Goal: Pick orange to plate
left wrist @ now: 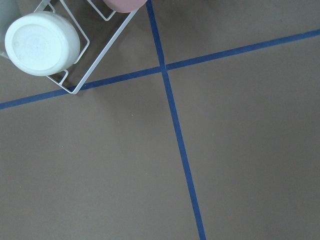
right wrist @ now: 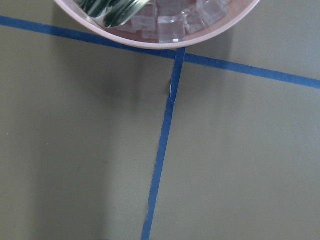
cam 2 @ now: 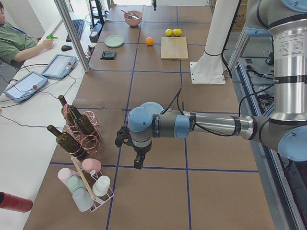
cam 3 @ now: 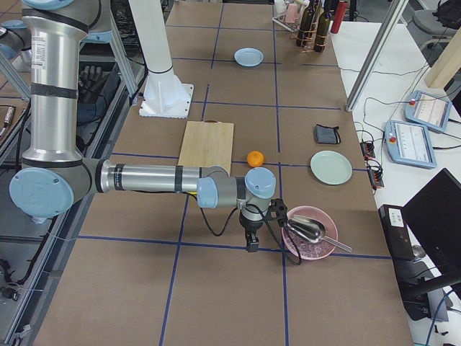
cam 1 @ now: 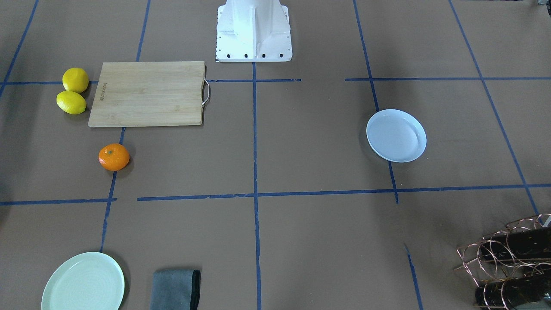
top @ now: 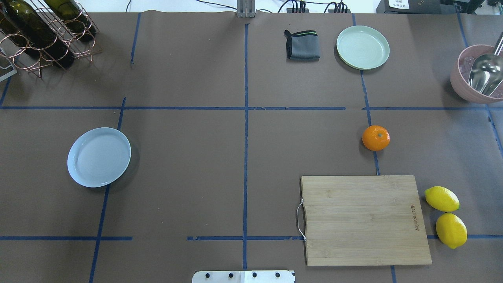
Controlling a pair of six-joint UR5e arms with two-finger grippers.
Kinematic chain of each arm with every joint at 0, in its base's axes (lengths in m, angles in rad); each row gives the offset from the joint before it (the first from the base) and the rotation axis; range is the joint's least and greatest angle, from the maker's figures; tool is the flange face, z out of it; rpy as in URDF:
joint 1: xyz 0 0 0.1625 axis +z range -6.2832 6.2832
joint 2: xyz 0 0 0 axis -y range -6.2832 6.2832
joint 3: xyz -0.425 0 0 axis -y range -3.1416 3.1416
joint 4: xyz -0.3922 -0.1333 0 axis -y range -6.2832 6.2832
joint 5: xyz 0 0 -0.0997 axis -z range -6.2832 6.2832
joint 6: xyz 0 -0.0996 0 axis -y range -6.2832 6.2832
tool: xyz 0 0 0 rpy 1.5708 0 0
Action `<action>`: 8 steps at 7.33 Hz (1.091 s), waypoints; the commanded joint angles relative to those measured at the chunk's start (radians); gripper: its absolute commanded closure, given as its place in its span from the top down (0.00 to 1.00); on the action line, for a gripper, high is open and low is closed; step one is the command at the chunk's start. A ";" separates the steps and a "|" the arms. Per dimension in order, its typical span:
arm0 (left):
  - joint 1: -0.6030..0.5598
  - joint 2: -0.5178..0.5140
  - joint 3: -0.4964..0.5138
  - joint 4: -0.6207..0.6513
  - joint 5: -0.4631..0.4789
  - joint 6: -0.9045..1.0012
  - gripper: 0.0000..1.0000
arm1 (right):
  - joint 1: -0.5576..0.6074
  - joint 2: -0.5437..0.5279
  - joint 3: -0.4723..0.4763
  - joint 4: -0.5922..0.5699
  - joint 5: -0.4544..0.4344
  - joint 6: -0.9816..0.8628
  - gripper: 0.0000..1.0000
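The orange (top: 376, 138) lies alone on the brown table on the robot's right, just beyond the wooden board; it also shows in the front view (cam 1: 113, 157). The bluish-white plate (top: 99, 157) sits bare on the robot's left half (cam 1: 396, 135). My left gripper (cam 2: 138, 164) hangs over the table's left end, past the plate and beside the bottle rack. My right gripper (cam 3: 252, 244) hangs over the right end, next to the pink bowl and nearer that end than the orange (cam 3: 255, 158). Neither wrist view shows fingers, so I cannot tell whether either gripper is open or shut.
A wooden cutting board (top: 363, 220) with two lemons (top: 441, 198) beside it lies near the base. A mint-green plate (top: 362, 47) and a grey cloth (top: 301, 45) sit at the far side. A pink bowl with a scoop (top: 477, 74), a copper bottle rack (top: 43, 33) and a cup rack (cam 2: 86, 184) occupy the ends.
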 commanded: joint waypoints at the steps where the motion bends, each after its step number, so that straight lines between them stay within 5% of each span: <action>1: -0.001 0.000 -0.001 0.002 0.000 0.000 1.00 | 0.000 0.000 0.001 0.000 0.000 0.000 1.00; 4: 0.005 -0.003 -0.023 -0.011 0.001 0.000 1.00 | 0.000 0.006 0.012 0.002 0.003 0.002 1.00; 8: 0.026 -0.013 -0.043 -0.182 0.000 0.002 1.00 | 0.024 0.003 0.072 0.002 0.092 0.002 1.00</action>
